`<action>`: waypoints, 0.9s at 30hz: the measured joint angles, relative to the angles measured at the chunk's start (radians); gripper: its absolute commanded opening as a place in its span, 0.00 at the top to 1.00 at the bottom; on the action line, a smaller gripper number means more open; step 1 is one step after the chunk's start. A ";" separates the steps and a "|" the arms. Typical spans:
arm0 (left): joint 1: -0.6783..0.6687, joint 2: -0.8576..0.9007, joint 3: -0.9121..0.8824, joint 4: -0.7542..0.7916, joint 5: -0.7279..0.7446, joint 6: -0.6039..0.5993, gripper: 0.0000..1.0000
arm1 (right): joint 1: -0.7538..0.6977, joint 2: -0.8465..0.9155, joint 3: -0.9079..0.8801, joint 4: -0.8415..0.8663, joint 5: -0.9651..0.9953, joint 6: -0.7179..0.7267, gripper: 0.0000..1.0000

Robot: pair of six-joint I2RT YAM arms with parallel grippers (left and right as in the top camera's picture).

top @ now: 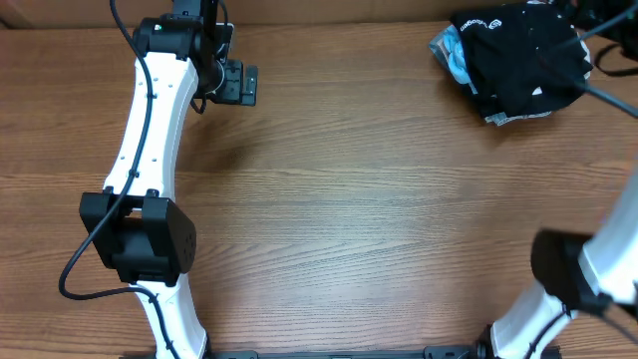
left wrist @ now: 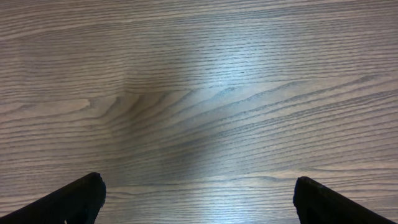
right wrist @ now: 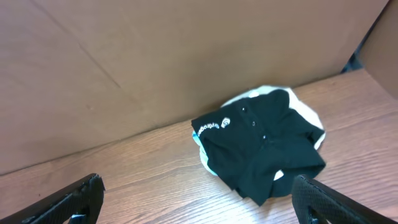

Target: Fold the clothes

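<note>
The clothes [top: 523,60] are a crumpled black garment with a small white logo, lying on top of a small pile at the table's far right corner. In the right wrist view the black garment [right wrist: 261,149] sits just ahead and to the right of my right gripper [right wrist: 198,183]. That gripper is open with bare wood and part of the black garment showing between its fingers. My left gripper [top: 234,83] hovers at the far left of the table, well away from the pile. In its wrist view the left gripper [left wrist: 198,183] is open over bare wood.
A light blue garment [top: 454,55] and pale fabric [right wrist: 305,115] stick out from under the black one. A brown cardboard wall [right wrist: 124,74] stands right behind the pile. The wooden table [top: 349,199] stretches between the two arms. Black cables [top: 608,50] cross the far right corner.
</note>
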 measured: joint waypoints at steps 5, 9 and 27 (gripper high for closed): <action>0.000 0.000 0.000 0.000 0.000 0.000 0.00 | 0.000 -0.206 -0.319 0.177 -0.032 -0.051 0.00; 0.000 0.000 0.000 0.000 0.000 0.000 0.00 | 0.000 -0.382 -0.654 0.375 -0.043 -0.067 0.00; 0.000 0.000 0.000 0.000 0.000 0.000 0.00 | 0.000 -1.300 -2.205 1.270 -0.113 0.097 0.00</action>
